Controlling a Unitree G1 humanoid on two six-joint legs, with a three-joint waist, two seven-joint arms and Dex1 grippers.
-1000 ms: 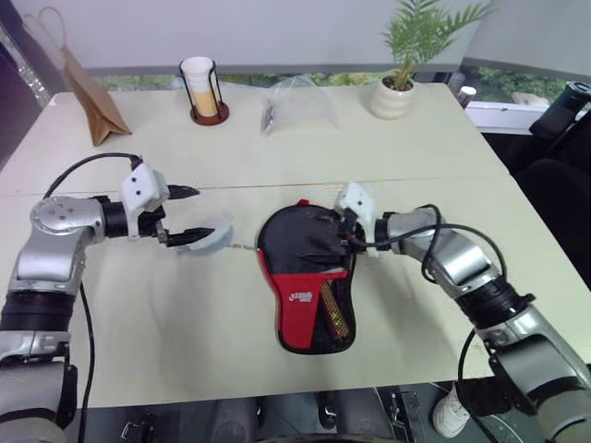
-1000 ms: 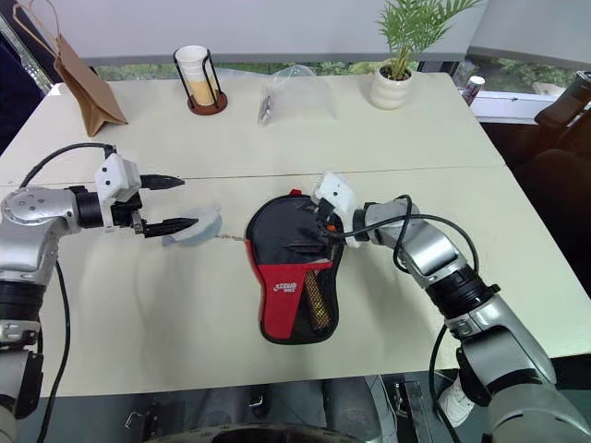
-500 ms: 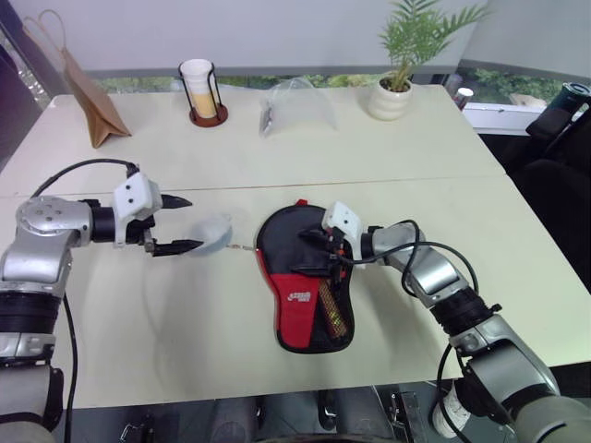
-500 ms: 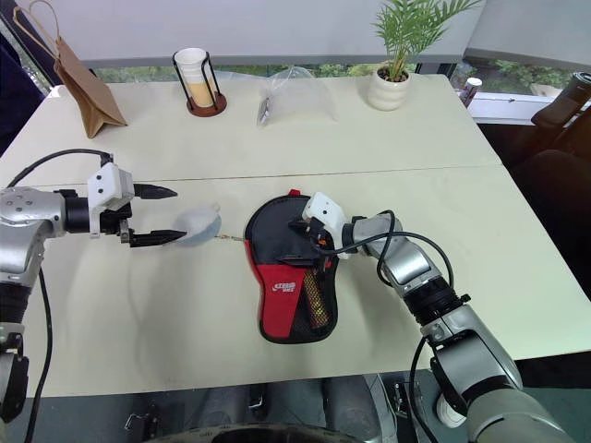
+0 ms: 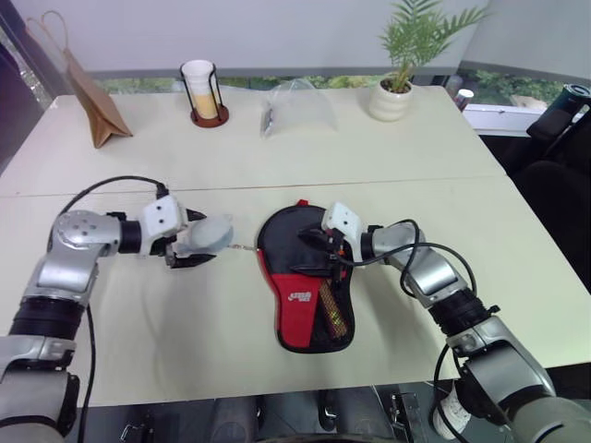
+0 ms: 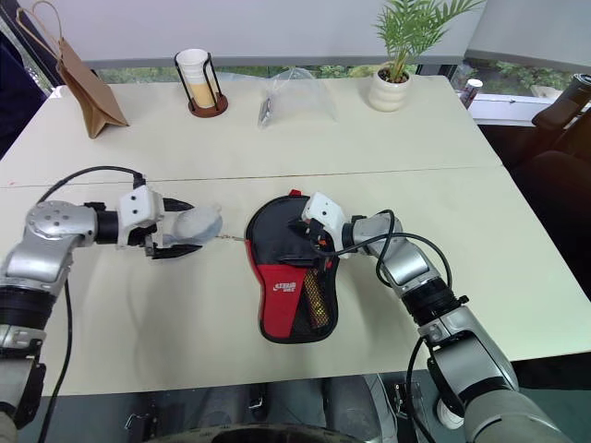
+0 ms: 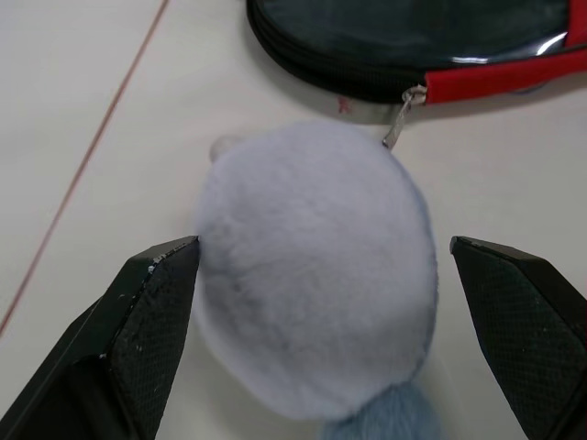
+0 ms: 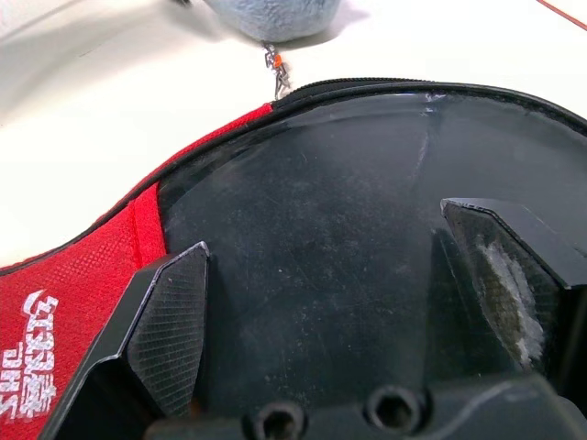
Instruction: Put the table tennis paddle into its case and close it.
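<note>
On the table (image 5: 517, 221) the paddle (image 5: 334, 309) lay inside the case (image 5: 305, 277); right gripper (image 5: 319, 247) pressed wide open on its top, seemingly pinning it, while left gripper (image 5: 189, 242) stood open, straddling the zip's plush toy (image 5: 208, 234), holding nothing

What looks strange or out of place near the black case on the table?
A grey plush toy lies just left of the case, joined to its zipper by a thin chain. The open left gripper straddles the toy, while the open right gripper rests over the case.
</note>
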